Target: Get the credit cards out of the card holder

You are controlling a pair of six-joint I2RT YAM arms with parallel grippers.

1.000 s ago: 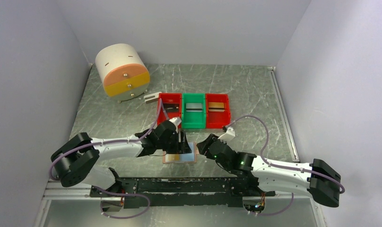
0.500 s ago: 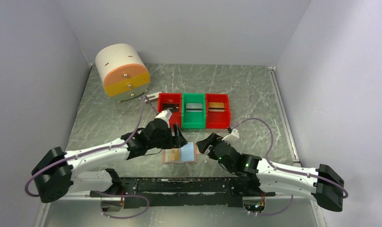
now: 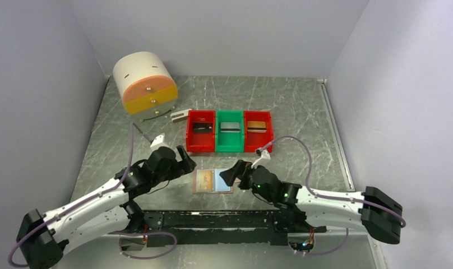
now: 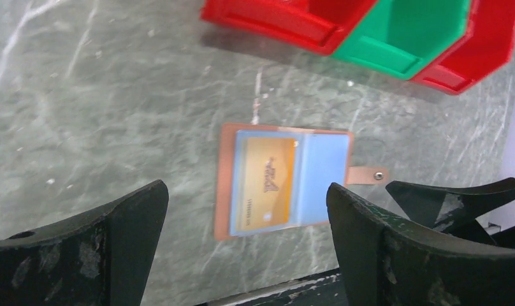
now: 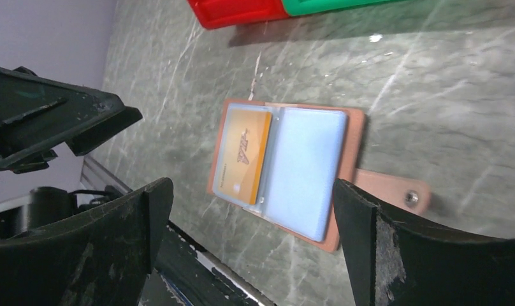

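A grey-green marbled tabletop (image 3: 303, 112), closed in by pale lilac-grey walls, fills the middle of the top view. The card holder (image 3: 213, 181) lies open and flat at lower centre, with a yellow-orange card (image 4: 262, 185) in its left pocket. The left gripper (image 3: 186, 158) and right gripper (image 3: 231, 172) flank it, both spread wide and holding nothing. A row of bins (image 3: 230, 147) sits above.

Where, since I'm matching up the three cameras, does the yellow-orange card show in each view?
Top external: yellow-orange card, low centre, in the open card holder.
Left wrist: mid-frame.
Right wrist: just left of centre.
Shared landmark: the left red bin, beyond the card in every view.
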